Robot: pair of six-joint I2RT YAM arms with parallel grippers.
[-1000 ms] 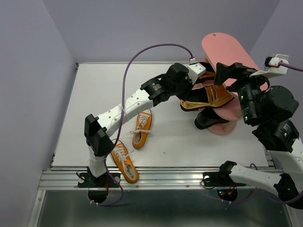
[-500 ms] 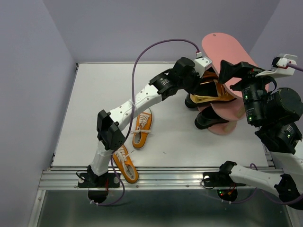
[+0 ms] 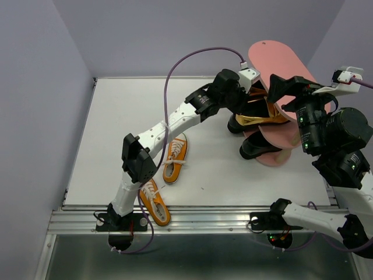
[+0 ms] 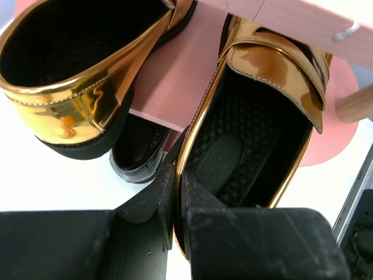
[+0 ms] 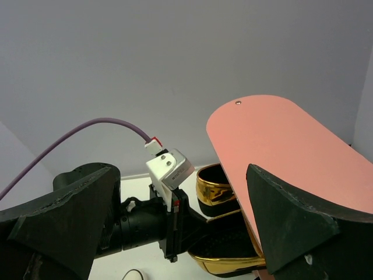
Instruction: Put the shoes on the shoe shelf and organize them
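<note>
The pink shoe shelf (image 3: 278, 63) stands at the back right. My left gripper (image 3: 247, 111) is shut on the side wall of a gold loafer (image 3: 260, 120) and holds it on the middle board. In the left wrist view the gripper (image 4: 178, 175) pinches that loafer (image 4: 262, 116). The second gold loafer (image 4: 76, 70) sits beside it on the board (image 4: 175, 76), with a black dress shoe (image 4: 137, 154) below. Two orange sneakers (image 3: 175, 157) (image 3: 154, 201) lie on the table. My right gripper (image 3: 297, 87) is open and empty beside the top board (image 5: 280, 146).
A black shoe (image 3: 256, 149) sits on the shelf's lowest board. The left arm's purple cable (image 3: 198, 55) arcs above the table. The left wrist (image 5: 145, 221) fills the lower left of the right wrist view. Purple walls close in the table on three sides.
My left arm has stretched to the right and carried the gold loafer farther onto the middle board. My right gripper has shifted slightly up and right.
</note>
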